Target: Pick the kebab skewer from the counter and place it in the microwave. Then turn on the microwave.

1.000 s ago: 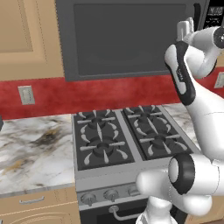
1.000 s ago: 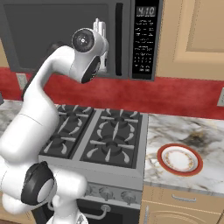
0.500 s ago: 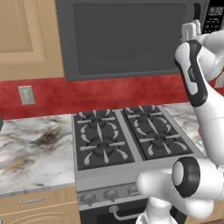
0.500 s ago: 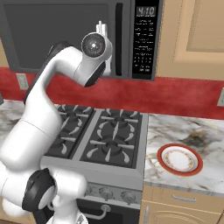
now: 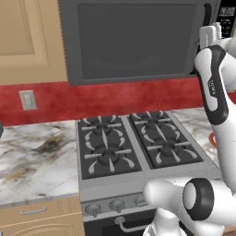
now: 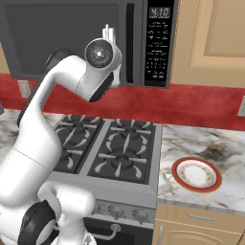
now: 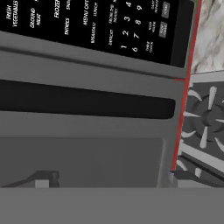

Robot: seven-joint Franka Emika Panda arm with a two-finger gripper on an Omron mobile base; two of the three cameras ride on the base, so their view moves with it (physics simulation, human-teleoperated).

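You're in a home kitchen: gas stove [image 5: 133, 147], microwave [image 6: 86, 38] above, marble counter [image 6: 201, 143], tan cabinets [image 5: 25, 37].

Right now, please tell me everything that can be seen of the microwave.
The microwave is a wide dark grey box mounted above the stove, between tan cabinets. Its large windowed door is closed, and nothing can be made out through the dim glass. A curved black vertical handle stands beside a black keypad panel with white buttons and a lit clock. The open end effector hovers close by the handle, its fingertips apart.
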